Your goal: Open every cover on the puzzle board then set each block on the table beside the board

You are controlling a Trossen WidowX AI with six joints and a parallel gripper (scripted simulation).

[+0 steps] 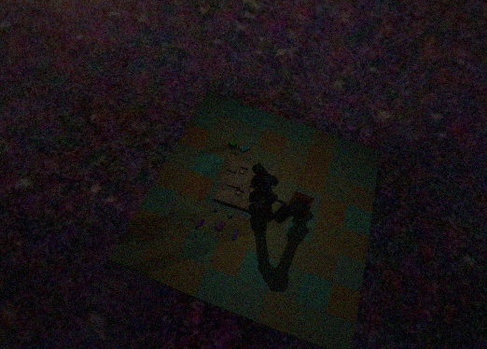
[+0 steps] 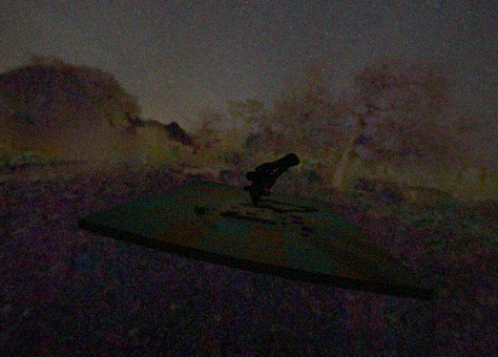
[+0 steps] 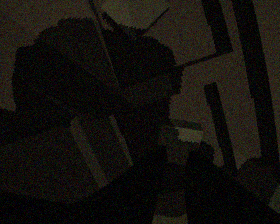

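The scene is very dark. The tan puzzle board (image 1: pixel 227 178) lies on a checkered table top (image 1: pixel 326 239) (image 2: pixel 143 216). Thin dark covers or tracks (image 1: pixel 230 203) (image 3: pixel 220 125) show on the board, but I cannot tell whether they are open. A green block (image 1: pixel 232 144) and a cyan block (image 1: pixel 243 148) lie past the board's far end. Purple blocks (image 1: pixel 219 226) (image 1: pixel 200 223) lie off its near end. My gripper (image 1: pixel 258 171) (image 2: pixel 255 197) (image 3: pixel 175 157) points down at the board's right side. Its fingers are dark shapes, nearly together, with a small, partly pale thing seen between them.
The arm (image 1: pixel 263 239) rises from the table and casts a shadow (image 1: pixel 299 206) to the right of the board. Rough dark ground (image 1: pixel 117 76) surrounds the table. Its near edge (image 2: pixel 262 268) shows in the exterior view.
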